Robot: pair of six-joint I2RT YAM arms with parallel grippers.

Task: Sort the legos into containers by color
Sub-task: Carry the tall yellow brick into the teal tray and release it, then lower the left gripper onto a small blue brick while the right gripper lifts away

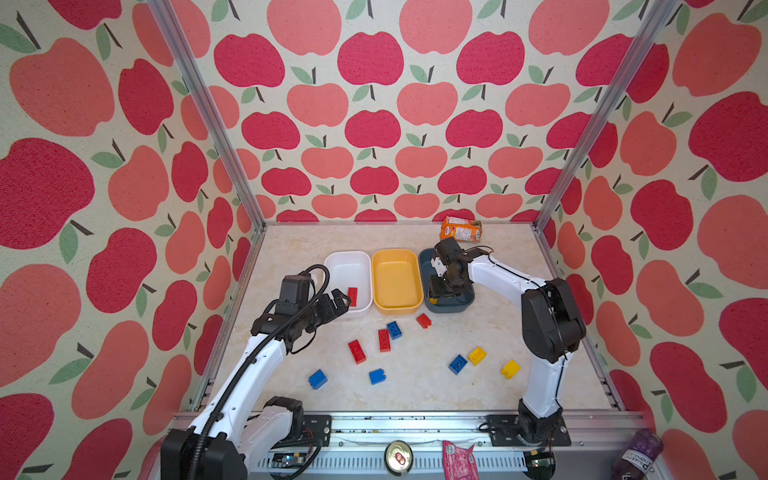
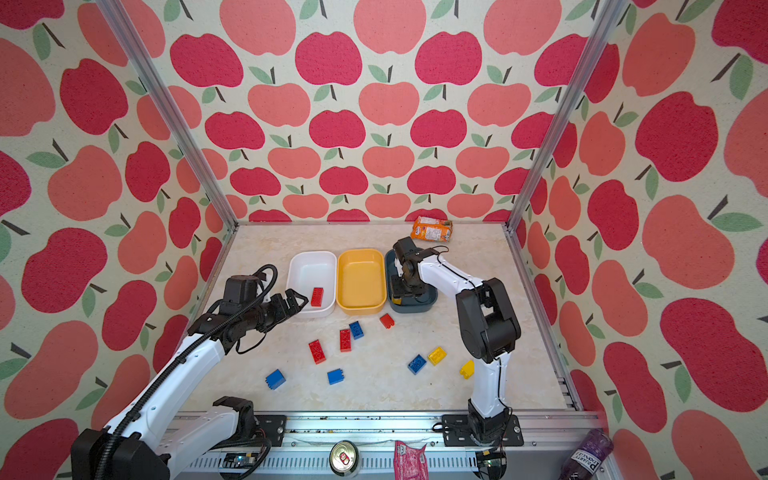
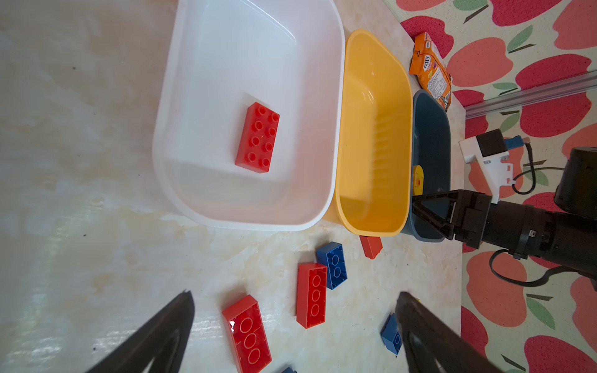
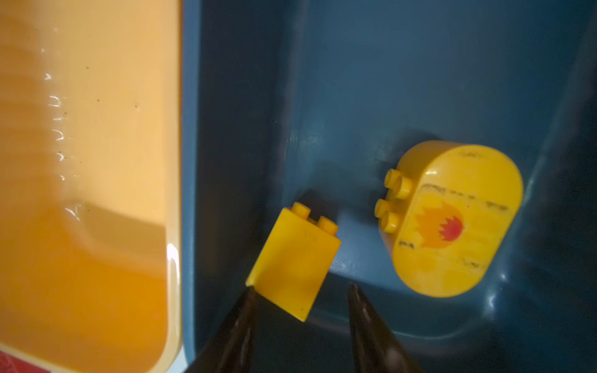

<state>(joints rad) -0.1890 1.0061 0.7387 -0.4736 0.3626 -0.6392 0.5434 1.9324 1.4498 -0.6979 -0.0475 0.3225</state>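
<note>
Right fingers (image 4: 371, 326) apart by 2 yellow legos (image 4: 294, 261) (image 4: 452, 219) in 1 blue-grey tub (image 4: 355, 80)

Three tubs: white tub (image 1: 332, 261), yellow tub (image 1: 395, 274), dark blue tub (image 3: 431, 129). Four red bricks (image 1: 357, 351): one in white tub, three on table (image 1: 415, 395). Four blue bricks (image 1: 318, 379), all on table. Four yellow bricks (image 1: 477, 356): two on table, two in dark blue tub. One orange packet (image 1: 461, 228).

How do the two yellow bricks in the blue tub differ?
The boxy yellow brick has plain flat faces; the rounded yellow brick carries a red-orange flame print. The boxy one lies nearer the yellow tub, the rounded one farther. Both are studded and inside the dark blue tub.
</note>
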